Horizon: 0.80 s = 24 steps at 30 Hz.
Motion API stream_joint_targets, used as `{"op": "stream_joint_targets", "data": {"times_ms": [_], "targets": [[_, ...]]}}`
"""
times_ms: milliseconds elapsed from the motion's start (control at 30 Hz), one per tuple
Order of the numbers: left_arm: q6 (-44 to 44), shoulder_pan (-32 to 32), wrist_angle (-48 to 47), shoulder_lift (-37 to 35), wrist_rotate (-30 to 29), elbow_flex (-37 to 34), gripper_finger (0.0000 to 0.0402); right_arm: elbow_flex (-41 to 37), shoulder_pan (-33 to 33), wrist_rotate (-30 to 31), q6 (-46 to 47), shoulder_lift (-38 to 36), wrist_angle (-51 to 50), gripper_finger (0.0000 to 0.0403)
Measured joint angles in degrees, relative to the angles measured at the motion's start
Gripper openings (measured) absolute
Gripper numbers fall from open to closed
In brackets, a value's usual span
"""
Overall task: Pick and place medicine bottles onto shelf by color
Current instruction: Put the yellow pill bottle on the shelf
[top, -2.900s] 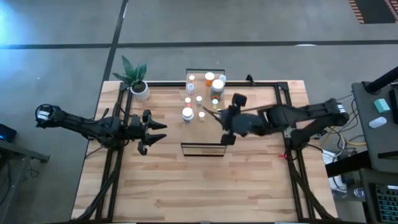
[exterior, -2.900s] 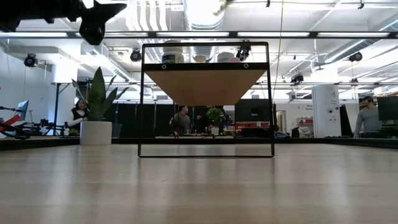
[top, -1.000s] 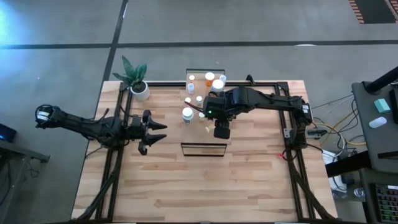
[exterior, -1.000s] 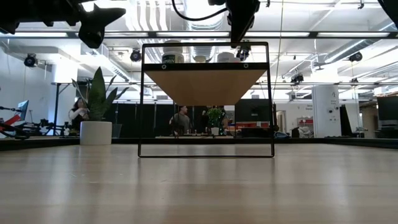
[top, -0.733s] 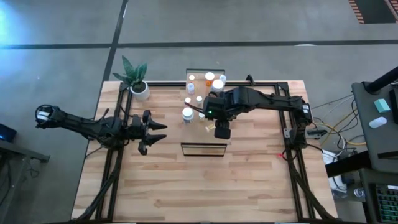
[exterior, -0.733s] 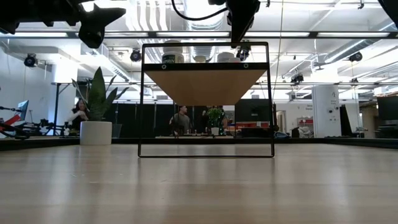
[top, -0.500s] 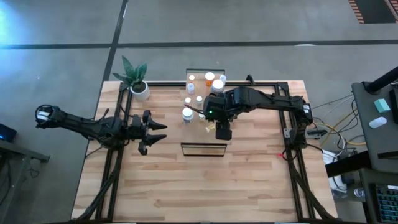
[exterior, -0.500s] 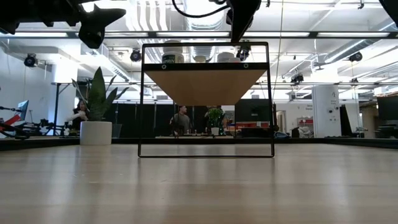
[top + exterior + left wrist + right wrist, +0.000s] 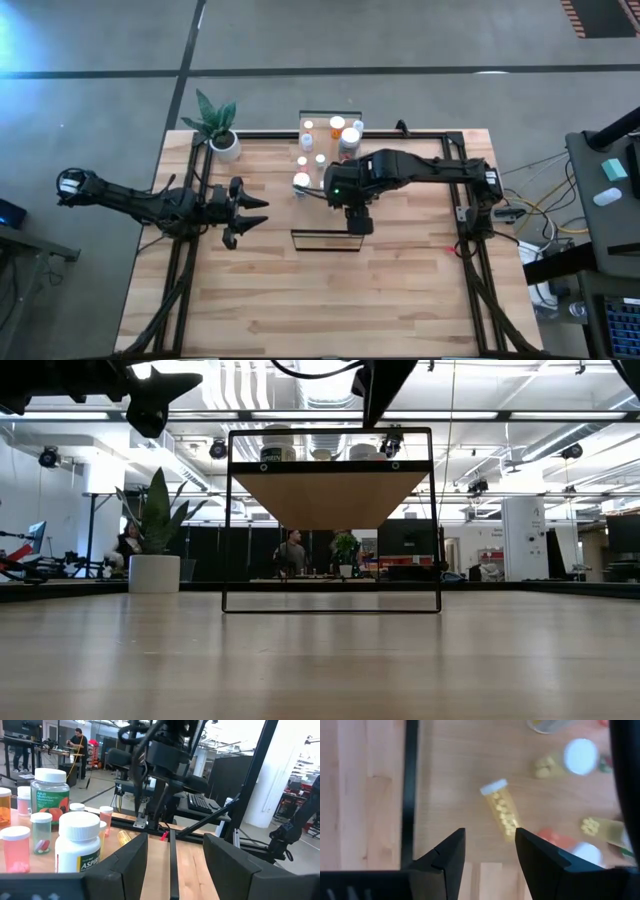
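Several medicine bottles [image 9: 322, 150] stand on the far half of the shelf [image 9: 327, 240], a light wood top in a black frame. They have white caps and orange, pink or white bodies. In the left wrist view a wide gummies jar [image 9: 50, 794] stands behind a white aspirin bottle [image 9: 77, 847]. One amber bottle of yellow pills [image 9: 503, 814] lies on its side on the shelf top. My right gripper [image 9: 487, 857] hovers open above it, pointing down. My left gripper [image 9: 262, 211] waits open, left of the shelf and level with the bottles.
A white pot with a green plant [image 9: 221, 135] stands at the table's far left corner. Black frame rails [image 9: 190, 250] run along the table's left and right sides. The slatted tabletop [image 9: 330, 300] lies bare near the front edge. People show far off in the room [image 9: 292, 550].
My right gripper has come down lower, staying above the shelf top. The bottles and my left arm have kept still.
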Motion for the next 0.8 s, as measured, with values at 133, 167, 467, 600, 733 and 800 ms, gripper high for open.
{"op": "stream_joint_targets", "data": {"times_ms": [133, 167, 467, 600, 733, 800], "targets": [[0.00, 0.00, 0.00, 0.00, 0.00, 0.00, 0.0176, 0.00, 0.96, -0.27, -1.22, 0.97, 0.65, 0.0164], [0.00, 0.00, 0.00, 0.00, 0.00, 0.00, 0.0176, 0.00, 1.13, -0.27, -1.49, 1.26, 0.74, 0.0164], [-0.13, -0.01, -0.04, -0.02, 0.00, 0.00, 0.0176, 0.01, 1.58, -1.51, -1.80, 3.31, 1.06, 0.0164], [-0.15, -0.01, -0.04, 0.00, 0.00, 0.00, 0.0176, 0.15, 1.68, -3.61, -1.11, 3.43, 1.06, 0.0164], [-0.17, -0.01, -0.04, 0.00, 0.00, 0.00, 0.0176, 0.17, 1.71, -3.68, -1.43, 3.43, 1.43, 0.0164], [-0.17, -0.01, -0.04, 0.00, 0.00, 0.00, 0.0176, 0.17, 1.68, -3.63, -1.68, 3.43, 1.63, 0.0164]]}}
